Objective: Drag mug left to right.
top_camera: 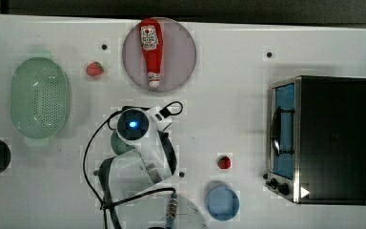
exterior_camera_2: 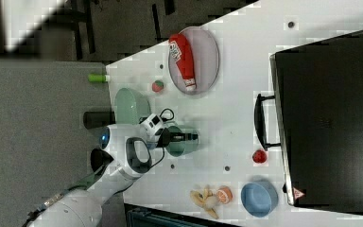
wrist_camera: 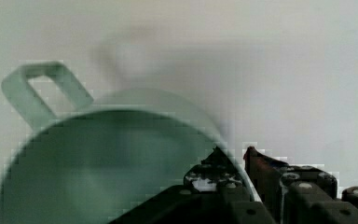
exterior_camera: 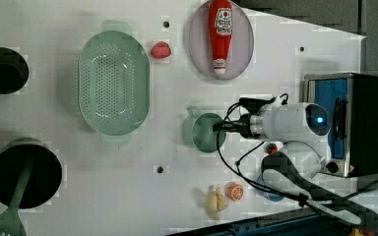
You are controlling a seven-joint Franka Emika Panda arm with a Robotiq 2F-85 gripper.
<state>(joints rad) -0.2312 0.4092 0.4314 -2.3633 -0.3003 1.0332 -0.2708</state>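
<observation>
- Strainer (top_camera: 40,98) at the top view's far left, oval and perforated, well apart from the action; a strawberry (top_camera: 94,69) lies just beside it.
- Mug (exterior_camera: 205,132), mint green, stands upright on the white table (top_camera: 228,119) a little left of centre in the top view, mostly hidden there under the arm; the left view shows its open mouth and its handle turned away from the arm.
- Gripper (wrist_camera: 240,156) is pinched narrow on the mug's rim: the wrist view shows one finger inside the wall and one outside, at the side opposite the handle. The hand looks to be holding the mug wall.
- Key relation, as a judgement: the mug sits directly under the hand, so the drag only calls for carrying the pinched rim toward the top view's right, across the bare stretch of table between the mug and the toaster oven (top_camera: 321,138).
- Ketchup bottle (top_camera: 151,50) lies on a grey plate (top_camera: 181,71), cap pointing toward the mug; its white label carries red print and a heart-like mark, the wording too small to read.
- Second strawberry (top_camera: 224,162) and a blue dish (top_camera: 223,202) sit near the likely path, toward the top view's lower right.
- Warning triangle (top_camera: 305,192) marks the oven's front corner; no text legible.
</observation>
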